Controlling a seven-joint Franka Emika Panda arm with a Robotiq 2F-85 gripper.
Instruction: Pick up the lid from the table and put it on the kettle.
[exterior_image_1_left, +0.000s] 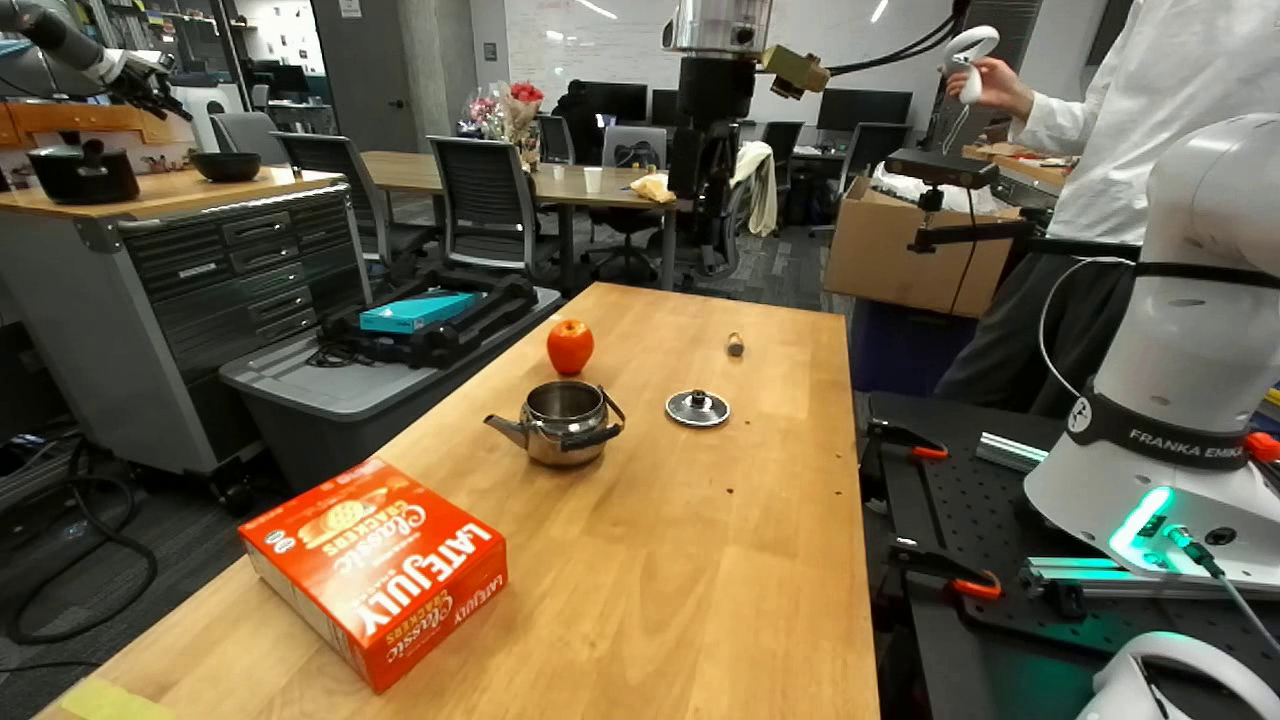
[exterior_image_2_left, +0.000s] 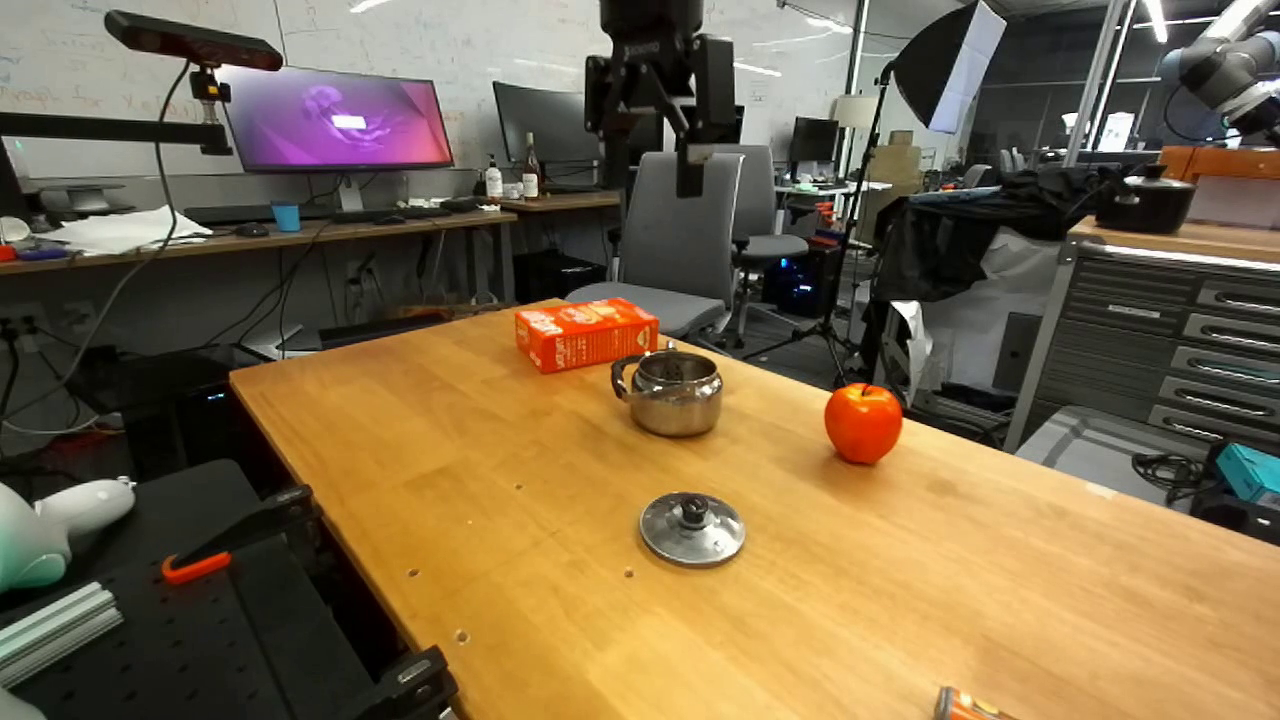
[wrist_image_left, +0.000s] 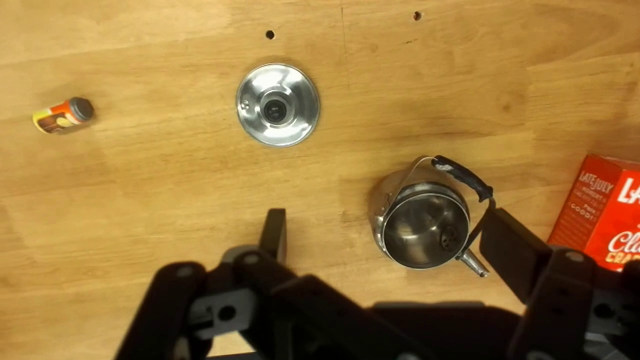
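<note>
The lid (exterior_image_1_left: 697, 408) is a small round silvery disc with a dark knob. It lies flat on the table, knob up, in both exterior views (exterior_image_2_left: 692, 530) and in the wrist view (wrist_image_left: 275, 110). The kettle (exterior_image_1_left: 564, 435) is a small shiny metal pot with a spout and a black-gripped handle folded to one side. It stands upright beside the lid, its round mouth uncovered, in both exterior views (exterior_image_2_left: 676, 405) and the wrist view (wrist_image_left: 425, 230). My gripper (wrist_image_left: 389, 240) is open and empty. It hangs high above the table in both exterior views (exterior_image_1_left: 705, 215) (exterior_image_2_left: 655, 170).
A red cracker box (exterior_image_1_left: 380, 560) lies past the kettle, also in the wrist view (wrist_image_left: 605, 215). A red apple (exterior_image_2_left: 863, 423) stands near the kettle. A small orange-labelled cylinder (wrist_image_left: 64, 115) lies on the lid's far side from the box. The wooden table (exterior_image_1_left: 680, 600) has open edges.
</note>
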